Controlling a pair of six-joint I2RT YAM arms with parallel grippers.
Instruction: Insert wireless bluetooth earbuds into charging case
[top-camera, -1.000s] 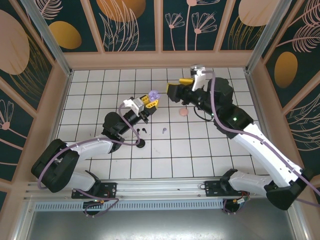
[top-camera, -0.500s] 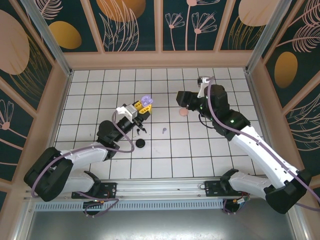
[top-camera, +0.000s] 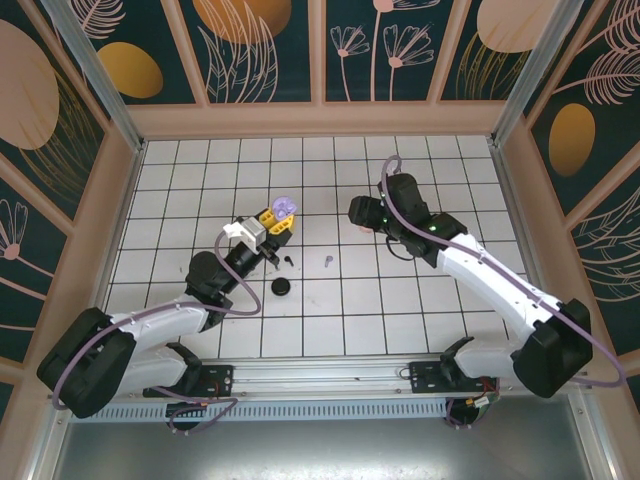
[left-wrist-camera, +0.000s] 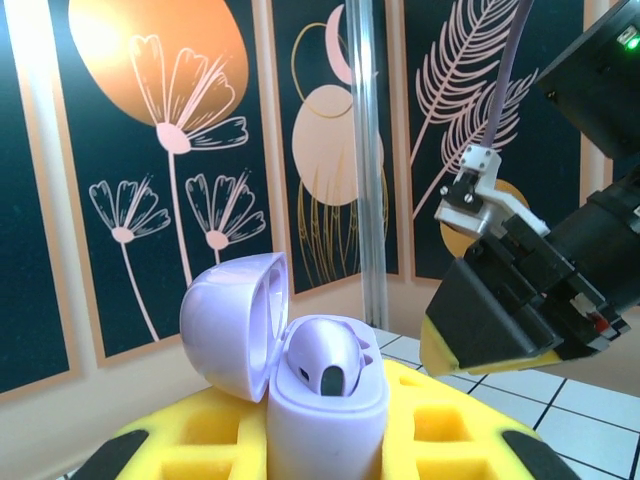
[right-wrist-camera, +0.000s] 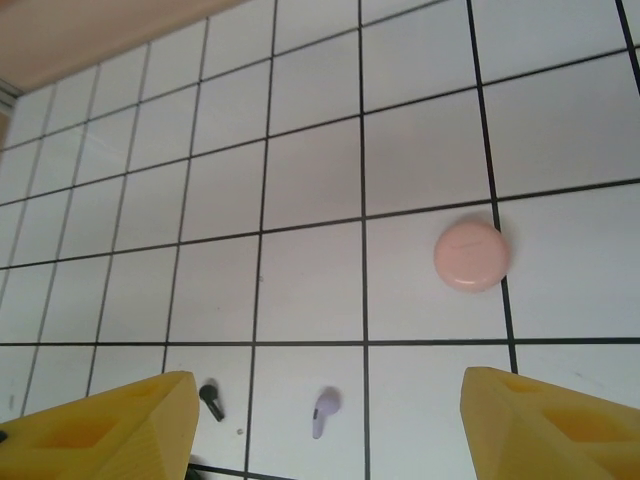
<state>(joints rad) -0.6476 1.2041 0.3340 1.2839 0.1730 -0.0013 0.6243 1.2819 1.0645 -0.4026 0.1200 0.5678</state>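
Bright, even light; the wall panel (left-wrist-camera: 150, 170) above-left of the lilac case (left-wrist-camera: 325, 425) glares, the foreground below it slightly blurred.

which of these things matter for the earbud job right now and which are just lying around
Job in hand: lilac case, open, clamped in the left gripper; seated lilac earbud inside it; loose lilac earbud on the tiles.
Lying about for now: black earbud, black case, pink case.

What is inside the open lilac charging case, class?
One lilac earbud sits in the lilac charging case, lid tipped back. Its stem is sunk out of sight; a second socket cannot be seen.
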